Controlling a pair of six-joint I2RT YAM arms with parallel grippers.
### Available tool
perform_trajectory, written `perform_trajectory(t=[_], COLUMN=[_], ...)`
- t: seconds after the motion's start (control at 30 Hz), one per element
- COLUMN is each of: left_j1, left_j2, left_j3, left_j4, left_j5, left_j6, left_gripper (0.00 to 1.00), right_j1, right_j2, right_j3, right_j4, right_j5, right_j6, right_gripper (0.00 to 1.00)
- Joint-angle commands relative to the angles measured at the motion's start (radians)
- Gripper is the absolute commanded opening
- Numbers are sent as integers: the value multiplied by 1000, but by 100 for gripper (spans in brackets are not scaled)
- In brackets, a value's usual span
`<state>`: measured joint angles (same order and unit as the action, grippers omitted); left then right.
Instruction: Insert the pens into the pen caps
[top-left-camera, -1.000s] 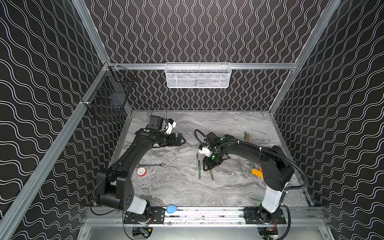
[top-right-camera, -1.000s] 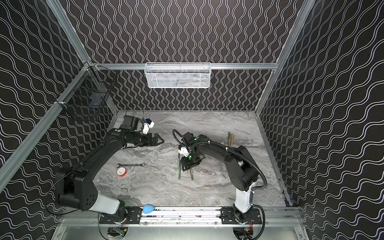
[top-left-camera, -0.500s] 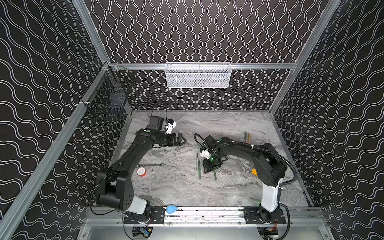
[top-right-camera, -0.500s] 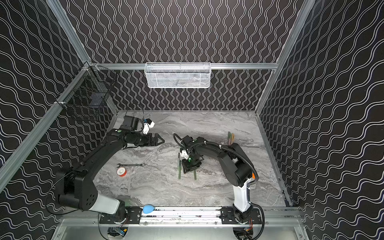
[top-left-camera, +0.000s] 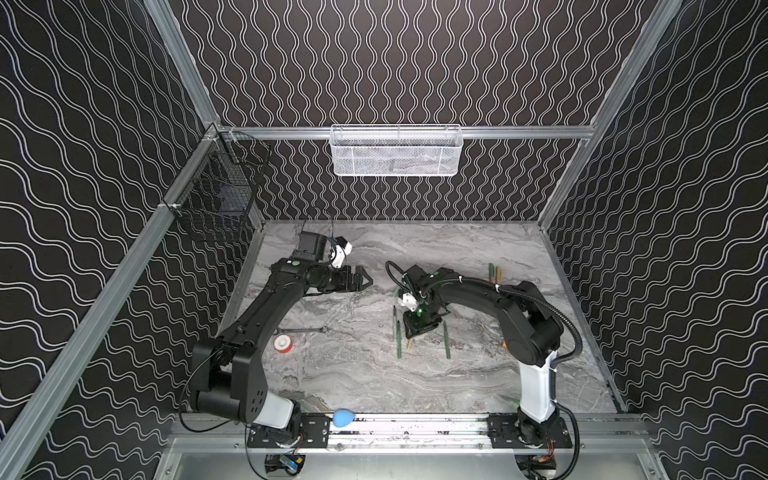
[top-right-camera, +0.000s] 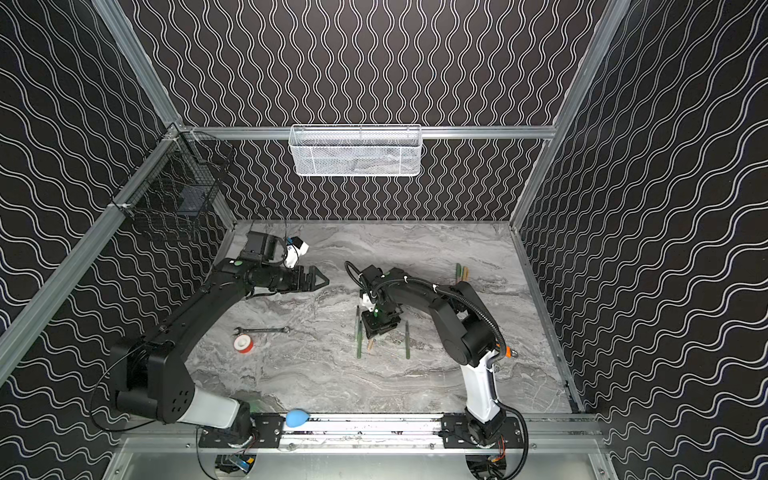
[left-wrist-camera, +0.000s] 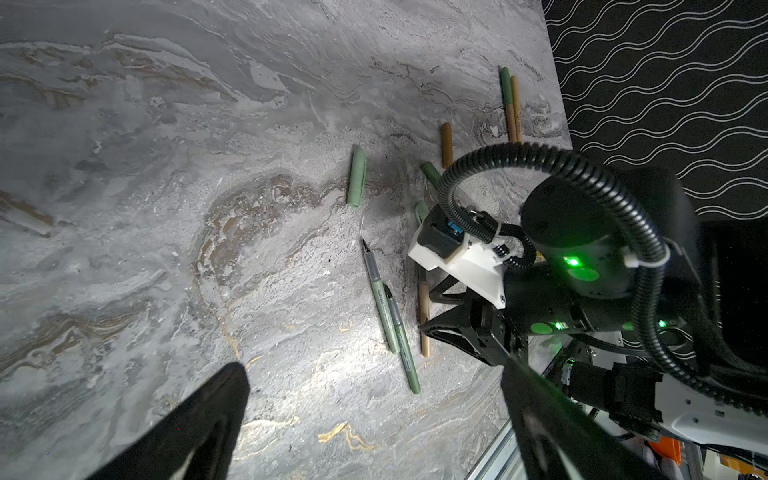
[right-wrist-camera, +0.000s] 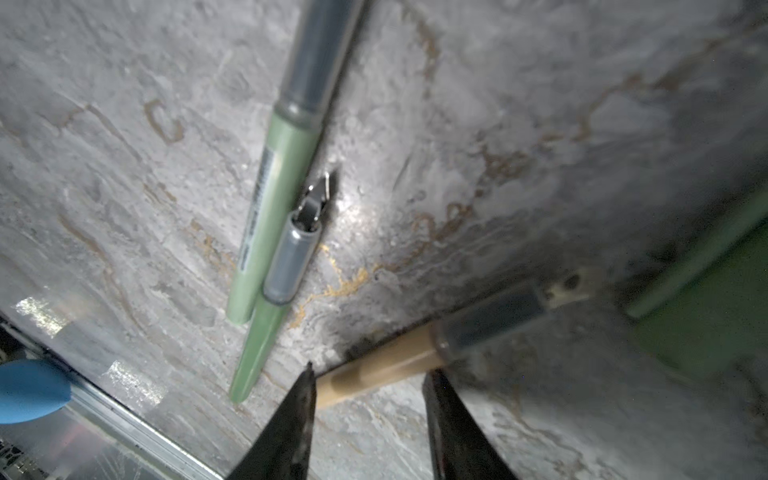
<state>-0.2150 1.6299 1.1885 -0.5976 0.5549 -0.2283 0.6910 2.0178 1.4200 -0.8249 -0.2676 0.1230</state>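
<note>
1. At the right gripper (right-wrist-camera: 370, 369): jaws parted astride the tan pen (right-wrist-camera: 399, 357), not clamped, no lift off the counter (top-left-camera: 353, 382) yet.
2. Just beside it, mid-counter: two pale green pens (left-wrist-camera: 380, 299) touching side by side, plus a dark green pen (top-left-camera: 446, 338), seemingly all uncapped.
3. Toward the back edge: loose pale green cap (left-wrist-camera: 357, 176), dark green cap (left-wrist-camera: 431, 173) and tan cap (left-wrist-camera: 446, 143).
4. Near the back right corner: a pair of pens (left-wrist-camera: 508, 99), probably capped, too small to confirm.
5. Over the back left area: left gripper (top-left-camera: 361, 282) spread wide, empty.
6. Judging by this: two done at most, four or so left.
</note>
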Motion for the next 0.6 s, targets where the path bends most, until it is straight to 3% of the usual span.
perform_trajectory(t=[0.0,0.23,0.57], left_j1=[0,0,0], left_j2=[10,32,44], left_j3=[16,43,85], left_j4=[12,16,-12], left_j5=[7,23,19], left_j6=[26,29,42], left_gripper=[99,99,99], right_j1=[-25,-143,-220], right_j2=[-37,-93,11], right_j3=[25,58,165], right_j4=[-21,-38,-75], right_j5=[-19,-51,-42], right_j6=[17,21,-7], right_gripper=[51,55,51])
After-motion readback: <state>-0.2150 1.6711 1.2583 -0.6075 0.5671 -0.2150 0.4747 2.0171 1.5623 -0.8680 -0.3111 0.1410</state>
